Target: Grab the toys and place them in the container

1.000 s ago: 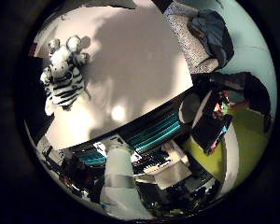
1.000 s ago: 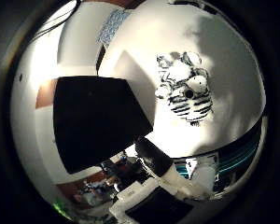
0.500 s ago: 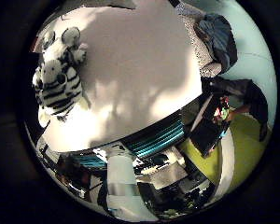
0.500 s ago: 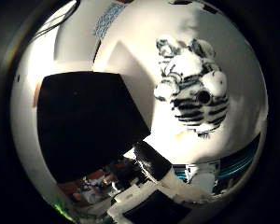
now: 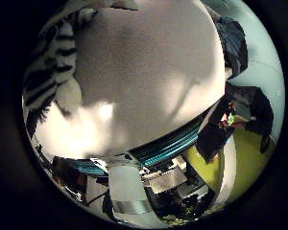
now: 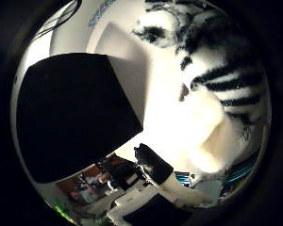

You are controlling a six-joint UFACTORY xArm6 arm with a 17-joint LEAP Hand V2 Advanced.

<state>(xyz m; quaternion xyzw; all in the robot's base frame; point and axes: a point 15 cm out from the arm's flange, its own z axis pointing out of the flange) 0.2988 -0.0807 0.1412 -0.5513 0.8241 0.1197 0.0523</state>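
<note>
A black-and-white striped zebra plush toy (image 6: 215,75) lies on the white table (image 5: 144,77) and fills much of the right thumb side palm view, so it is close under the palm. It also shows in the right little finger side palm view (image 5: 46,69) at the table's side. A black container (image 6: 75,113) stands on the table right beside the toy. My hand (image 6: 156,169) shows as a black fingertip and white parts at the view's edge, away from the toy. Its fingers are not curled round anything. White parts of the hand (image 5: 120,187) show past the table's edge.
The table's near edge has a teal striped band (image 5: 168,144). Beyond it are dark room clutter and a yellow-green surface (image 5: 235,163). A dark bundle (image 5: 230,43) lies past the table's far corner.
The hand has come down toward the table. The zebra toy and the black container both look much larger and nearer to the palm than a second ago.
</note>
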